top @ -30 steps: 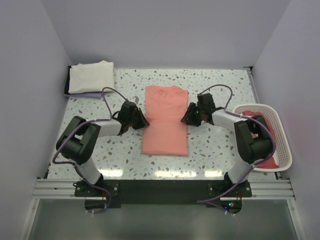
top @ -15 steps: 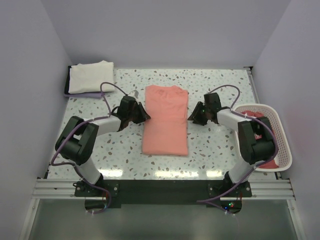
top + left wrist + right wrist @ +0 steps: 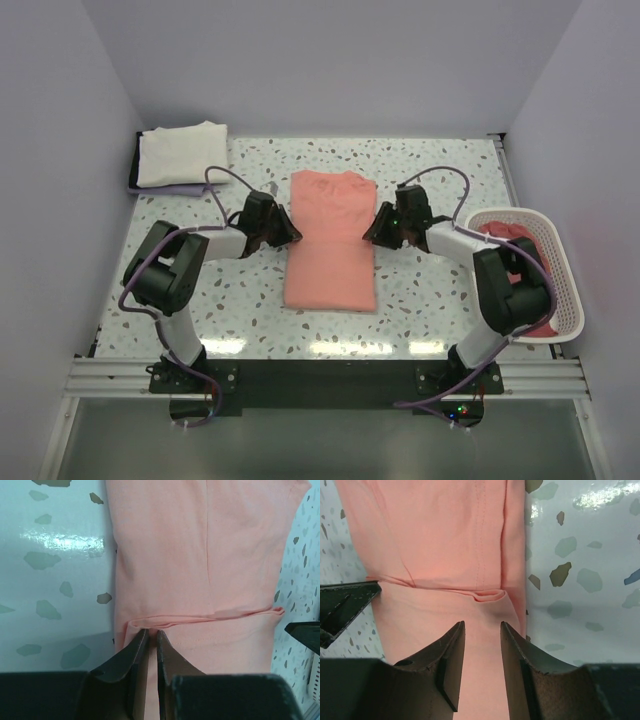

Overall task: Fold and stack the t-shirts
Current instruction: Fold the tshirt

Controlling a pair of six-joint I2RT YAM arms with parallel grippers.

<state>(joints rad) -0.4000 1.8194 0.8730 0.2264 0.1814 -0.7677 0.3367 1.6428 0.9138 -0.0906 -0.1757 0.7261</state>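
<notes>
A salmon-pink t-shirt [image 3: 330, 240] lies folded into a long strip in the middle of the table. My left gripper [image 3: 285, 232] is at its left edge. In the left wrist view the jaws [image 3: 152, 631] are nearly closed on a raised crease of the shirt [image 3: 200, 555]. My right gripper [image 3: 372, 228] is at the shirt's right edge. In the right wrist view it [image 3: 482, 624] is open, low over the shirt [image 3: 435, 540] just short of a fold. A cream-white t-shirt [image 3: 180, 152] lies folded at the back left. Darker pink-red shirts [image 3: 545, 322] lie in the basket.
A white lattice basket [image 3: 505, 213] stands at the right edge of the speckled table [image 3: 440, 290], close behind my right arm. The cream shirt rests on other folded shirts, a purple one and a dark one [image 3: 135, 185]. Plain walls close in the table on three sides.
My right gripper drew a little away from the shirt half a second ago and is now back against its right edge.
</notes>
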